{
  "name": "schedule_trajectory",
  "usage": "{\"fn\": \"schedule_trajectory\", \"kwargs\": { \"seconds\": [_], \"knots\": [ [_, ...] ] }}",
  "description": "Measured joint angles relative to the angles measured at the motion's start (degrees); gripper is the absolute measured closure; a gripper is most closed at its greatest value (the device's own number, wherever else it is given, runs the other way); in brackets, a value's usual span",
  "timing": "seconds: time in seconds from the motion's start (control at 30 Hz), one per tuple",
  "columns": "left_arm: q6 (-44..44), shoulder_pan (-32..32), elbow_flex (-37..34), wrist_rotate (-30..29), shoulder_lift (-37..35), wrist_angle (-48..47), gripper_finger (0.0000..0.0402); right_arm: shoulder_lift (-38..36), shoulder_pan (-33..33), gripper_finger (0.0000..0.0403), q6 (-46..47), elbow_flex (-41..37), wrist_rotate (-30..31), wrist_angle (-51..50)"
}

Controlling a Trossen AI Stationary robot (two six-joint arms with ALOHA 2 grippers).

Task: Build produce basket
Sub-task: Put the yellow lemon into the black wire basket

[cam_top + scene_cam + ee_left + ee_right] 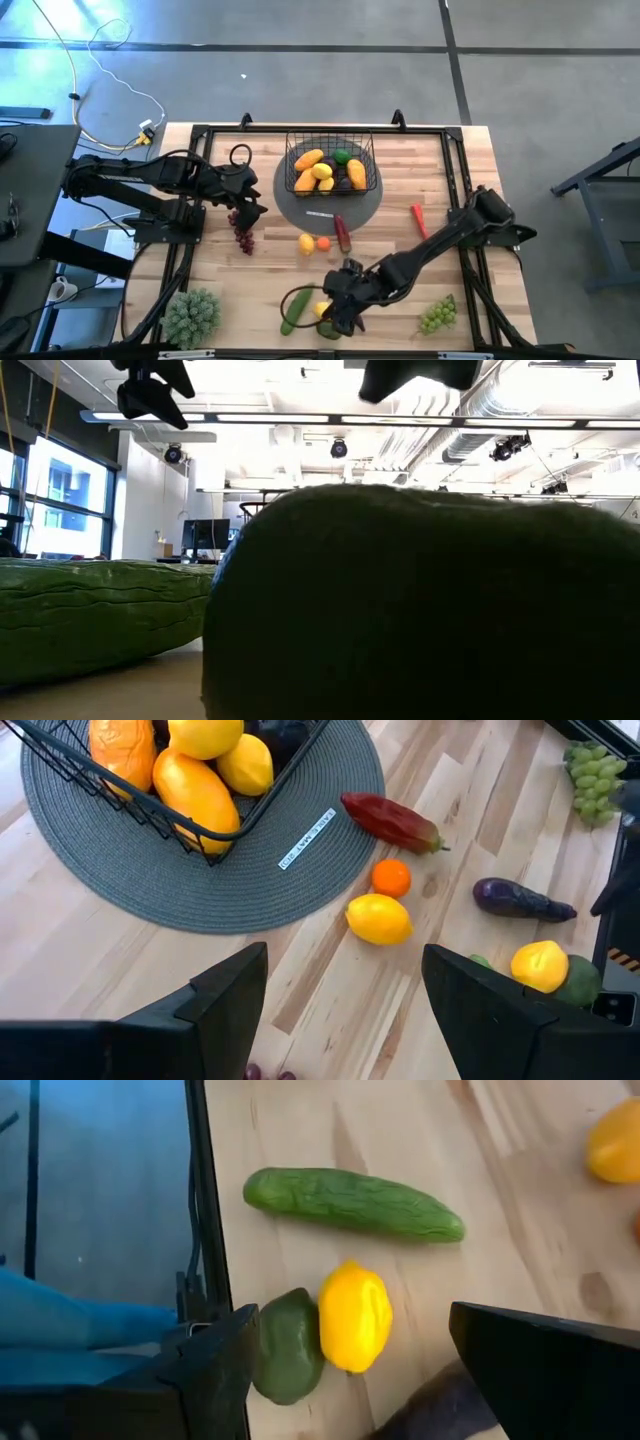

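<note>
The black wire basket (330,165) stands on a round grey mat (330,205) and holds orange-yellow fruits, lemons and a lime. My right gripper (380,1380) hangs open above a yellow pepper and a dark green fruit (288,1345) lying side by side near the table's near edge. A cucumber (352,1203) lies beside them, and an eggplant (520,900) lies close by. My left gripper (345,1010) is open over the purple grapes (243,235), left of the mat. Before the mat lie another lemon (378,918), a small orange (391,878) and a dark red pepper (392,823).
Green grapes (437,315) lie at the near right. A red chili (419,220) lies right of the mat. A bushy green vegetable (190,315) sits at the near left corner. Black frame rails (455,170) run along the table's sides.
</note>
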Motion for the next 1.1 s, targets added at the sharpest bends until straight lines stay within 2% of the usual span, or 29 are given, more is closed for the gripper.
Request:
{"fn": "schedule_trajectory", "kwargs": {
  "seconds": [0.23, 0.57, 1.1],
  "knots": [
    [0.0, 0.0, -0.01, -0.04, 0.0, -0.01, 0.0147, 3.94, -0.09, 0.0096, -4.28, 0.0, -1.78, 3.03],
    [0.0, 0.0, -0.85, -0.09, 0.0, 0.03, 0.0147, 8.42, -0.09, 0.0096, -4.81, 0.0, -2.75, 5.96],
    [-2.58, 0.0, -3.89, 0.04, 0.02, 0.08, 0.0147, 10.04, -1.27, 0.0096, -6.51, -0.02, -1.05, 5.96]
  ]
}}
